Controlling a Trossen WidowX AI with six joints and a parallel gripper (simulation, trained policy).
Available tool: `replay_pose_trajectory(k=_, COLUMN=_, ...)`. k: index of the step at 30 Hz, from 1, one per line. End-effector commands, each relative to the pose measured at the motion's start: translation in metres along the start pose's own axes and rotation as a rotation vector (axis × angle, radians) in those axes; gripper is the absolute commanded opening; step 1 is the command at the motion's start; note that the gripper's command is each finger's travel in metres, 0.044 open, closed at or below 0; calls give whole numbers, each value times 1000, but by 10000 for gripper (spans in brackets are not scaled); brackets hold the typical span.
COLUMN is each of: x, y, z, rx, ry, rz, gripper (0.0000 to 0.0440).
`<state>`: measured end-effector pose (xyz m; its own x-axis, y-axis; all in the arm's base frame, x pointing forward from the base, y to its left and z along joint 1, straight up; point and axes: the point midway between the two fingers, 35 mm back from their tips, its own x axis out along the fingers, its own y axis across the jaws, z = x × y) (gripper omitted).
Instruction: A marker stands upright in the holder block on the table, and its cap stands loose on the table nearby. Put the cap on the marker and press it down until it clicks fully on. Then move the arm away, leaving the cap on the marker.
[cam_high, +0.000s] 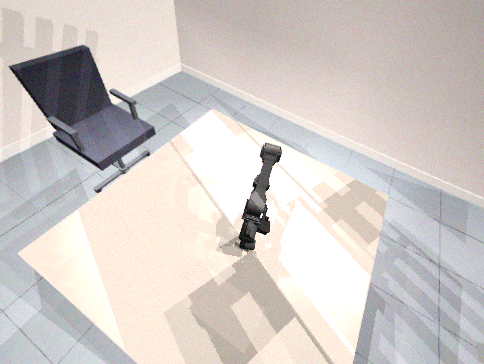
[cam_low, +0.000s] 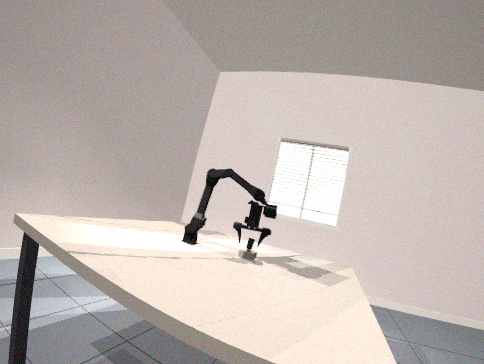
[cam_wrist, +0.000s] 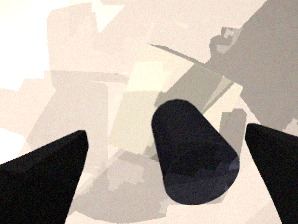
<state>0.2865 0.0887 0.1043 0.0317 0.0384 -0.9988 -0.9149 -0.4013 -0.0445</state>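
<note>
The dark cap (cam_low: 250, 243) (cam_wrist: 187, 135) stands above the pale holder block (cam_low: 247, 255) (cam_wrist: 132, 117). No separate marker body can be made out below it, and how far down the cap sits cannot be told. My gripper (cam_low: 249, 244) (cam_wrist: 169, 135) is wide open, pointing down, with one finger on each side of the cap. In the wrist view there are gaps between the cap and both fingers, and the cap lies nearer the right finger. In the top view the arm hides the cap and block.
The pale table (cam_high: 125, 240) (cam_low: 165, 285) bears strong patches of light and shadow. The arm's base (cam_high: 271, 151) (cam_low: 190, 236) stands on it. An office chair (cam_high: 107, 130) is beyond the table's edge. No other loose object can be made out on the table.
</note>
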Motion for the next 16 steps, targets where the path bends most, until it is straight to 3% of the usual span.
replay_pose_trajectory(k=1, x=-14, y=-4, z=1, rx=-14, ry=-3, rz=-29, gripper=440)
replay_pose_trajectory(k=16, x=-49, y=-2, z=4, rx=-38, ry=-12, rz=-96, gripper=434)
